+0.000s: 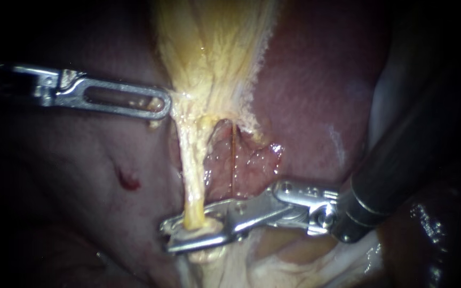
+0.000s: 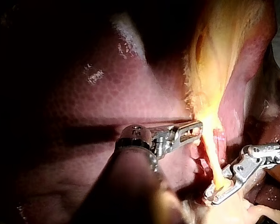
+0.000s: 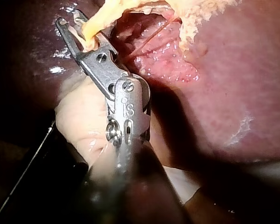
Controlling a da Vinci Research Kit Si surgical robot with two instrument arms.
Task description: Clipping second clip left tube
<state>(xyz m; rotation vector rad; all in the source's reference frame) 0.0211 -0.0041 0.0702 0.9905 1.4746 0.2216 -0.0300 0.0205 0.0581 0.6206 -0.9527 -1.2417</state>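
One tube [image 1: 190, 170], partly hidden within right tool [image 1: 167, 236]

Yellow tissue [image 1: 214, 48]: fibrous fan, touching the left instrument's [image 1: 162, 104] jaw tips.
Liver [image 1: 316, 69]: dark red, mottled, behind those jaws.
Raw patch [image 1: 249, 160]: pink, wet, just above the right instrument's [image 1: 169, 236] jaws.
Red spot [image 1: 128, 178]: below the left jaws.

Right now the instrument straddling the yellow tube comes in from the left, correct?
No: it comes in from the right. The endoscope view shows the right instrument, jaws open, straddling the yellow tube; the left instrument sits higher up.
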